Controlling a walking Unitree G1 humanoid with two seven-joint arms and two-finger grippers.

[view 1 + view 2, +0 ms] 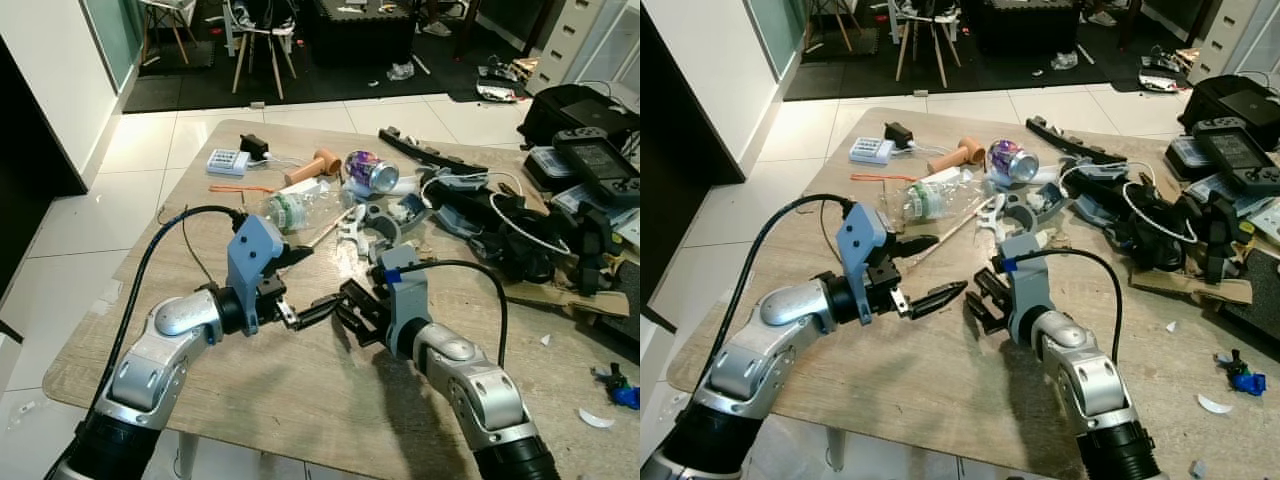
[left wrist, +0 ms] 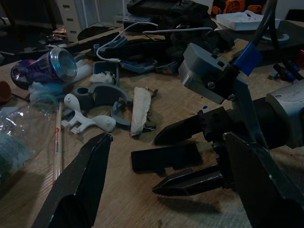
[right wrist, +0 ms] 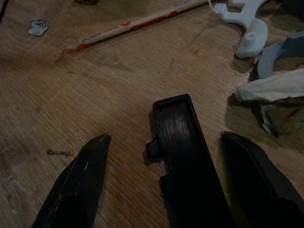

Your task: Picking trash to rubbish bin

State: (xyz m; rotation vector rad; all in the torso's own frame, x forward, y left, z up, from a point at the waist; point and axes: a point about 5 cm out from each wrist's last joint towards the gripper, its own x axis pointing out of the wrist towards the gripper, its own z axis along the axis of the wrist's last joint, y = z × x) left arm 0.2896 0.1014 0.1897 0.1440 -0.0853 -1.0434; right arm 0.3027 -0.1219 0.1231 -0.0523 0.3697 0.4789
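On the wooden table (image 1: 300, 400), a flat black plastic piece (image 3: 183, 156) lies between the spread fingers of my right gripper (image 1: 342, 305), which is open and low over the table. My left gripper (image 1: 322, 276) faces it from the left, also open and holding nothing, its lower fingertip close to the right gripper's fingers. Further back lie a purple drink can (image 1: 368, 170), a crushed clear plastic bottle (image 1: 295, 208), a crumpled white wrapper (image 2: 140, 109) and a paper-wrapped stick (image 3: 137, 21).
White and grey plastic parts (image 1: 365, 225) sit just behind the right gripper. A tangle of black gear and white cable (image 1: 500, 225) covers the table's right side. A wooden handle (image 1: 315, 165) and a white device (image 1: 227, 161) lie at the back left. Black cases (image 1: 590, 120) stand on the table at the right.
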